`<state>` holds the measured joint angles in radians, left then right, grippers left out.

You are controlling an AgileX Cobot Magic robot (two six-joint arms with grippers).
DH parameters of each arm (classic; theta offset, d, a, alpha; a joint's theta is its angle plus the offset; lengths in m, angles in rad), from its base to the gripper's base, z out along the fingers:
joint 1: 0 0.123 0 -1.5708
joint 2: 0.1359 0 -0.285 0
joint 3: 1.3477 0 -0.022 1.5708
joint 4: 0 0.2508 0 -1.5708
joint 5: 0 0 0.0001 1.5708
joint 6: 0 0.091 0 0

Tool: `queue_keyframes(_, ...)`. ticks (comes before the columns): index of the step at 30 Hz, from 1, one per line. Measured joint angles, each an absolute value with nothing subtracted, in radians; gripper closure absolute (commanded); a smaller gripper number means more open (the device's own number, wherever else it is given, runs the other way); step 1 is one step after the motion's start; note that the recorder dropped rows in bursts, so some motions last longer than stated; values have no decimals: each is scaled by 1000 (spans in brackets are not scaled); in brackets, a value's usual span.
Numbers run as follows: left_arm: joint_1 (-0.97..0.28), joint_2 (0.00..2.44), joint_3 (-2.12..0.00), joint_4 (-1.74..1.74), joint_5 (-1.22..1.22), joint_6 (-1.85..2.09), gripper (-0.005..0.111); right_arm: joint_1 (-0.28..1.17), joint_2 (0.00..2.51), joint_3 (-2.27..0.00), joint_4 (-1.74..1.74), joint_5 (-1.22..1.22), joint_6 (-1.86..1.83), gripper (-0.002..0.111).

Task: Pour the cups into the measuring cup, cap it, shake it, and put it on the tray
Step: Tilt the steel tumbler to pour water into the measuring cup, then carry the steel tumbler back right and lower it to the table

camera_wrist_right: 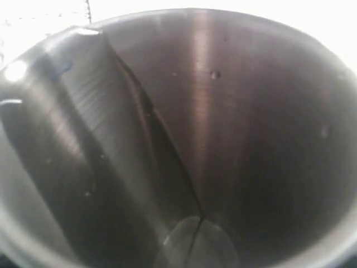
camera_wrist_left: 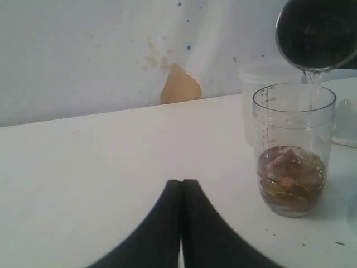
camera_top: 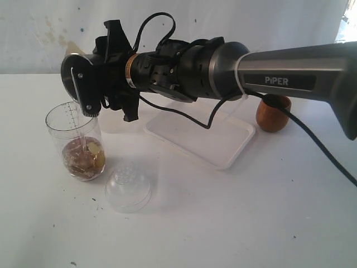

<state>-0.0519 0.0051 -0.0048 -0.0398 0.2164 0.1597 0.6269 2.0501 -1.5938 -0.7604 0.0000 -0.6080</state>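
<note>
Exterior view, 9 o'clock: right gripper [camera_top: 81, 81] clamped on the stainless-steel tumbler [camera_top: 68, 75], tipped mouth-down over the measuring cup [camera_top: 75, 139]. Thin clear stream falling onto brownish contents at the bottom. At 6 o'clock, just beside the measuring cup, the domed cap [camera_top: 128, 188]. White tray [camera_top: 223, 148] at centre, wooden cup [camera_top: 273, 113] at 3 o'clock. Left gripper [camera_wrist_left: 181, 192] pressed together, holding nothing.

Right arm [camera_top: 279, 72] stretched across, wrist [camera_top: 167, 67] rolled, right tool [camera_top: 85, 89] clamped; left tool [camera_wrist_left: 181, 185] raised (fingers [camera_wrist_left: 162, 223] together).
</note>
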Motion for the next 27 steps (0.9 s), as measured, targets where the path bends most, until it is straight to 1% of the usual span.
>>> queue_keyframes(10, -52, 5, -5, -40, 216, 160, 107, 627, 2050, -1594, -760, 0, -330, 108)
queue_keyframes(21, -52, 5, -5, -40, 216, 160, 107, 622, 2048, -1594, -757, 0, 206, 108)
queue_keyframes(24, -52, 5, -5, -40, 216, 160, 107, 572, 2010, -1594, -757, 7, 461, 108)
queue_keyframes(27, -52, 5, -5, -40, 216, 160, 107, 518, 1949, -1565, -756, 0, 594, 108)
